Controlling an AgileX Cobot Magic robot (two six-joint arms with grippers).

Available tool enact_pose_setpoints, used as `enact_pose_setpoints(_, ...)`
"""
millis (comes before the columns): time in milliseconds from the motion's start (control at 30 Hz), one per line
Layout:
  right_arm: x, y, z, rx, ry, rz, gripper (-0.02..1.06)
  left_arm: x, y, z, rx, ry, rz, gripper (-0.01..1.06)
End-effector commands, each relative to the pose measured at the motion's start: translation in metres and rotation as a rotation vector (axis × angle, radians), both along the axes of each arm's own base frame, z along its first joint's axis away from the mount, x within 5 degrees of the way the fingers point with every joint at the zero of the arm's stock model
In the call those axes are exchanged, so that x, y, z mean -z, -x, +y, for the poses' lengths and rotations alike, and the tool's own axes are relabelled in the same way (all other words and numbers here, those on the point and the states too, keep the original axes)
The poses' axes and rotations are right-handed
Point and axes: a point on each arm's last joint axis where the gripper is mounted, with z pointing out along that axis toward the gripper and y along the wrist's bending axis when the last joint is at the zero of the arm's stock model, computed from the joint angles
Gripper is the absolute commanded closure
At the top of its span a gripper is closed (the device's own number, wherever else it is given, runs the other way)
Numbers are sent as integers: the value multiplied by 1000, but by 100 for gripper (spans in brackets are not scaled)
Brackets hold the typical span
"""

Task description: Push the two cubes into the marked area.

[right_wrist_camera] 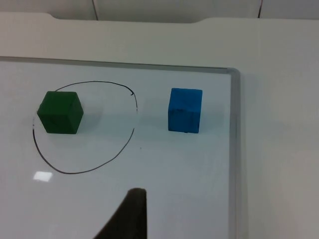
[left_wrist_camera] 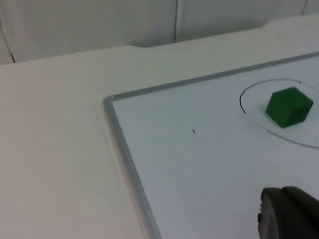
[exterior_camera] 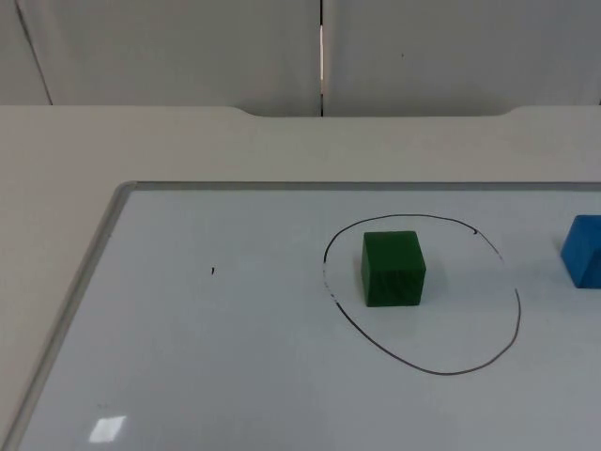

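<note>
Sitting inside drawn ring [exterior_camera: 515,310], green cube [exterior_camera: 392,269], blue cube [right_wrist_camera: 185,110] outside, left hand shut, right hand opening unclear

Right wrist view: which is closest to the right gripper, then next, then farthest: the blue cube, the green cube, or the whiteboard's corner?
From the right gripper:
1. Blue cube, outside the drawn ring, toward the board's edge.
2. Green cube, inside the ring, on its far side from the blue cube. It is only a little farther.
3. Whiteboard corner, beyond the blue cube.

The whiteboard [exterior_camera: 235,376] is looking smooth and shiny, with a grey metal-looking frame [exterior_camera: 84,272]; both the green cube [exterior_camera: 392,269] and blue cube [right_wrist_camera: 185,110] are looking matt.
</note>
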Motion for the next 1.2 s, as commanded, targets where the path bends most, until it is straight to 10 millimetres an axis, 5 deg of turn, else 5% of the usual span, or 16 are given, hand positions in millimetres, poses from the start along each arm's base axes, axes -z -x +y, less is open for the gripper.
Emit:
enact_pose_setpoints(0,1,0,0,4,3,-2,-1,6,0,-2,24,-15,24,105)
enact_pose_setpoints(733,-1,0,-2,24,10,-21,1,9,-1,-2,19,-21,41,105)
enact_pose_setpoints(833,-7,1,-2,23,7,-52,5,9,-1,-2,19,-21,41,105)
enact_pose_setpoints(967,-32,-14,0,31,-15,-92,28,9,-1,-2,19,-21,41,105)
enact_pose_setpoints(1167,-51,-41,2,35,-24,-68,40,9,-1,-2,19,-28,37,105)
